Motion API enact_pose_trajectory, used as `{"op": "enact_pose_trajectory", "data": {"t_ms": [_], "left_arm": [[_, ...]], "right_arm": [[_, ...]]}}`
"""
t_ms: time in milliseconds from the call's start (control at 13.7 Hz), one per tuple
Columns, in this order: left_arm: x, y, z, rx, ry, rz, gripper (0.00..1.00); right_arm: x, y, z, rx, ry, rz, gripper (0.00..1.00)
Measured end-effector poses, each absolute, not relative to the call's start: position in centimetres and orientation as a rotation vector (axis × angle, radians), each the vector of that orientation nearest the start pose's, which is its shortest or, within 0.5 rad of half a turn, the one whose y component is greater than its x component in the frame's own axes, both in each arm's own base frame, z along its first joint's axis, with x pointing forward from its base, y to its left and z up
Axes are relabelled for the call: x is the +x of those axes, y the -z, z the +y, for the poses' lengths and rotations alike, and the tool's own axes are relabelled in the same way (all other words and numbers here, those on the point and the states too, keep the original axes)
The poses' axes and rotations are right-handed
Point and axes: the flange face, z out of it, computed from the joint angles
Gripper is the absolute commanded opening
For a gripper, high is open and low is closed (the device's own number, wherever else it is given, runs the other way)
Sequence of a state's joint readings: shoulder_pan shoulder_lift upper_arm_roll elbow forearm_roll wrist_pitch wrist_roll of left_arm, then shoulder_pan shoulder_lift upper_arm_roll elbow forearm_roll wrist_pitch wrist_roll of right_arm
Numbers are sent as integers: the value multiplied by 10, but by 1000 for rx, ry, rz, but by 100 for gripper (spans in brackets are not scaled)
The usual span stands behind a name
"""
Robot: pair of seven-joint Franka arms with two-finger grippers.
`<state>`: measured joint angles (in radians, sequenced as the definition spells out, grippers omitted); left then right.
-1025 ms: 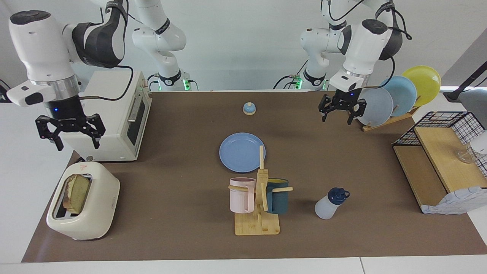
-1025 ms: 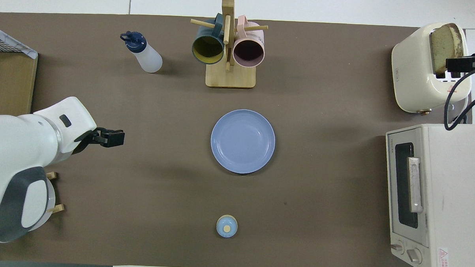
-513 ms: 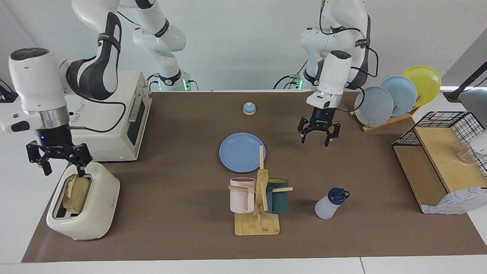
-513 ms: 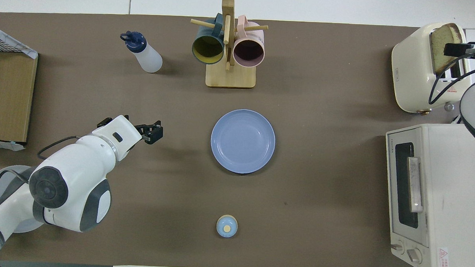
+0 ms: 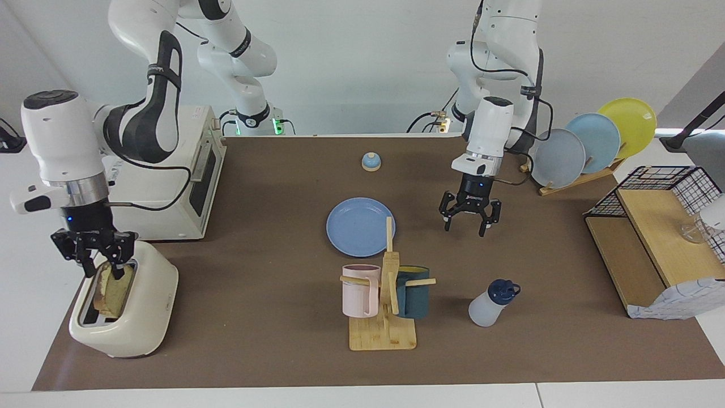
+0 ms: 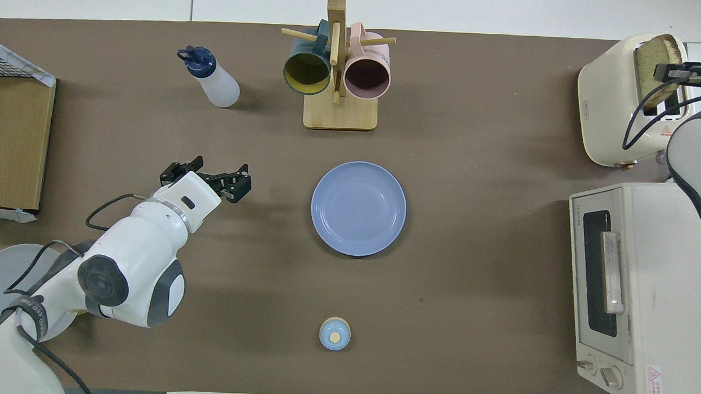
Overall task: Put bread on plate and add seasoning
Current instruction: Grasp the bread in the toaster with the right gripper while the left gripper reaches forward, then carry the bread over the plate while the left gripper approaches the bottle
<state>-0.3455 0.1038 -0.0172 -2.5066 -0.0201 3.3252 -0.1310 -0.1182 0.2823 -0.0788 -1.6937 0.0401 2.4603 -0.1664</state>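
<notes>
The bread [image 5: 116, 292] [image 6: 652, 67] stands upright in the slot of a cream toaster [image 5: 148, 309] [image 6: 610, 101] at the right arm's end of the table. My right gripper [image 5: 103, 271] [image 6: 675, 73] is down at the slice's top edge, its fingers closed in on either side of it. The blue plate [image 5: 357, 226] [image 6: 359, 209] lies bare at mid-table. My left gripper [image 5: 469, 226] [image 6: 206, 178] hangs open over the mat beside the plate. The seasoning [image 5: 490, 306] [image 6: 214, 81] stands untouched, farther from the robots than the left gripper.
A wooden mug tree [image 5: 385, 326] with a pink and a dark mug stands between the plate and the table's outer edge. A small bell [image 5: 371, 162] sits near the robots. A toaster oven [image 5: 181, 170], a plate rack [image 5: 589, 147] and a wooden shelf [image 5: 651, 249] line the table's ends.
My right gripper dropped from above the toaster onto the bread and narrowed its fingers around it. My left gripper swung from the plate rack toward mid-table and lowered, staying open.
</notes>
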Motion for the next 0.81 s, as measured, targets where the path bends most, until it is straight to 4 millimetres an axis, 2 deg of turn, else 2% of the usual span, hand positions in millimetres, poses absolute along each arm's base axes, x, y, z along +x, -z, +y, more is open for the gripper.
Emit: {"op": "enact_pose_trajectory", "data": {"t_ms": [73, 220, 439, 659, 806], "left_arm": [[484, -310, -183, -3100, 1166, 308, 100], [483, -284, -185, -3104, 1173, 278, 100], [493, -278, -178, -3074, 1176, 255, 100], [510, -269, -176, -2978, 1189, 131, 100], [522, -269, -197, -2916, 1245, 112, 100]], "right_arm": [[668, -490, -130, -3134, 713, 57, 0], [668, -517, -135, -3149, 567, 37, 0], [666, -568, -128, -3150, 394, 13, 0], [654, -604, -102, -3135, 244, -49, 0], [648, -626, -73, -3120, 245, -93, 0]]}}
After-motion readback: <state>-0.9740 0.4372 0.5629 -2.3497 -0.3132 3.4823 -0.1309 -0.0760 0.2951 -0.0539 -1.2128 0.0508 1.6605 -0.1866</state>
